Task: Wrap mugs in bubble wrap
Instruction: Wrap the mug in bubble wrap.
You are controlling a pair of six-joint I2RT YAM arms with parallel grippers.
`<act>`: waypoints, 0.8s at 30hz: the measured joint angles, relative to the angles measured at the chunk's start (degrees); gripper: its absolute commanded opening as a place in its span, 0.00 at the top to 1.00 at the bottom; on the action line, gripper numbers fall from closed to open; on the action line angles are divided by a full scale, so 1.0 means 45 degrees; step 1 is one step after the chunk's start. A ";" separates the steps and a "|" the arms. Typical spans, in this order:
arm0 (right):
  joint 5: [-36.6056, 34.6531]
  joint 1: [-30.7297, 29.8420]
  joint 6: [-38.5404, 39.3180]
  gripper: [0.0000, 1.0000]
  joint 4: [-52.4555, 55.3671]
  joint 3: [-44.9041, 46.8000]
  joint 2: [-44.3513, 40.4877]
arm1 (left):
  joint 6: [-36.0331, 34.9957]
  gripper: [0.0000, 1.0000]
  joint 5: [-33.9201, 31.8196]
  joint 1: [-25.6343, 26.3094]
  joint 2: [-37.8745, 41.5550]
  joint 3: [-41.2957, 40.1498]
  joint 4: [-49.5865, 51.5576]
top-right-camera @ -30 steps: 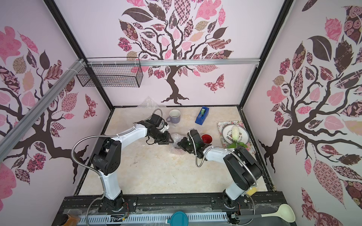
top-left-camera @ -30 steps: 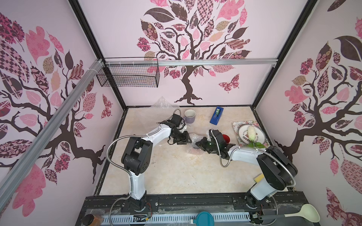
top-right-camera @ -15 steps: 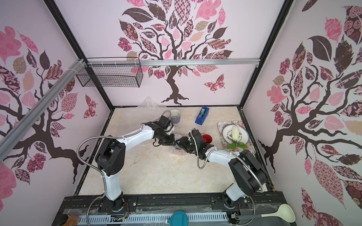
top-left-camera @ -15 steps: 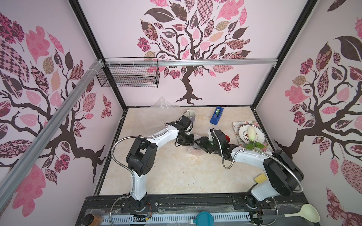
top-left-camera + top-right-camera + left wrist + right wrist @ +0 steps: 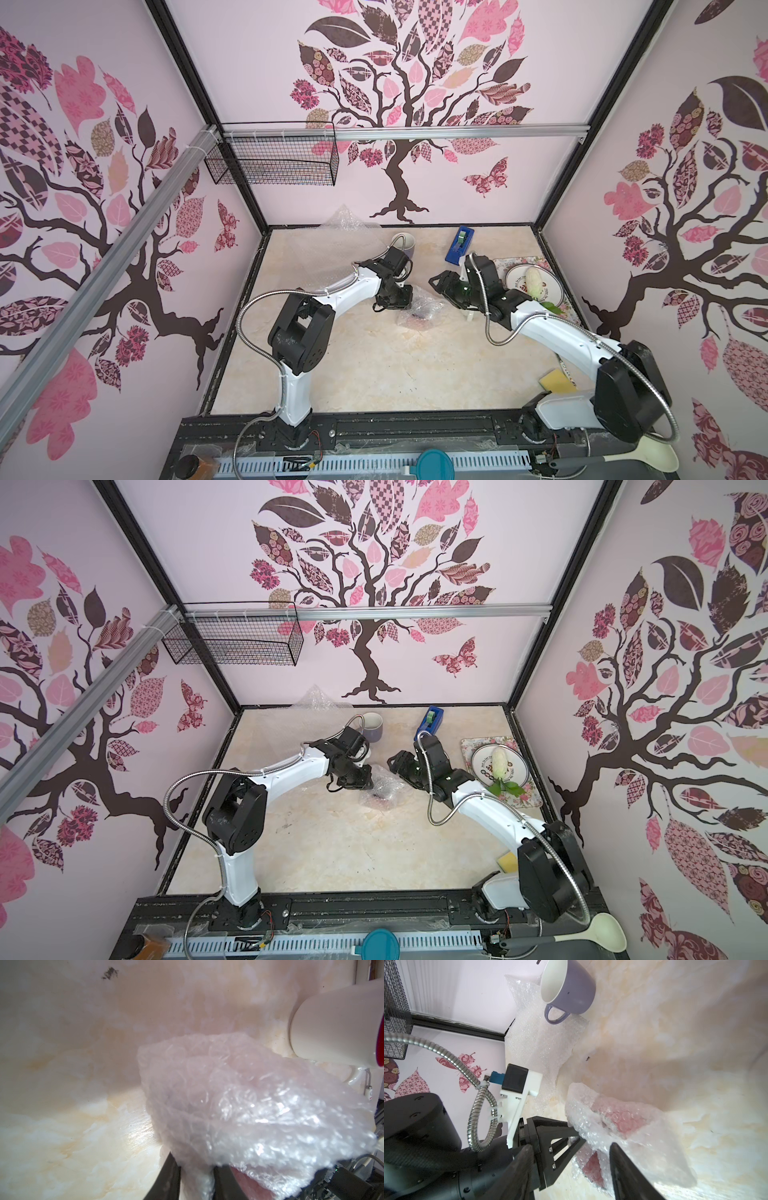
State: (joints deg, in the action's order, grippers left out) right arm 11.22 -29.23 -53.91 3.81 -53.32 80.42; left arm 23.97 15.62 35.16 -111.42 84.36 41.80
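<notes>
At the table's middle: the red mug [image 5: 618, 1120] sits bundled in bubble wrap [image 5: 239, 1105], its colour showing dimly through the plastic.
Left gripper [image 5: 194, 1160]: clamped on a fold of the bubble wrap at the bundle's edge (the plastic bunches between both fingers in the left wrist view).
Right gripper [image 5: 570, 1146]: jaws spread and holding nothing, just beside the bundle, on the side opposite the left gripper.
Lavender mug [image 5: 405, 246]: upright near the back wall, its handle over the edge of a spare sheet [image 5: 328, 245].
Spare sheet: flat in the back left corner of the table [image 5: 374, 365], one corner crumpled up against the wall.
White mug [image 5: 336, 1026]: red inside, just beside the bundle; hidden under the right arm in both top views.
Blue tape dispenser [image 5: 459, 245]: near the back wall, apart from the bundle.
</notes>
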 measured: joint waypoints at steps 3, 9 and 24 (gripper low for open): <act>0.0321 -0.0010 0.0374 0.47 0.0126 -0.0092 0.0651 | 0.0005 0.75 -0.0005 0.0005 0.0000 0.0000 -0.0005; 0.0729 -0.0010 0.1171 0.58 0.0661 -0.0661 0.1797 | 0.0019 0.75 0.0005 0.0005 0.0010 -0.0005 -0.0024; 0.1511 -0.0010 0.2093 1.00 0.1316 -0.1239 0.2404 | 0.0073 0.76 0.0005 0.0010 0.0010 -0.0010 -0.0034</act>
State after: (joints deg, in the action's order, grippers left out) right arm 18.02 -29.28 -44.49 9.74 -58.89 91.24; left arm 24.29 15.64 35.20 -111.37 84.31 41.65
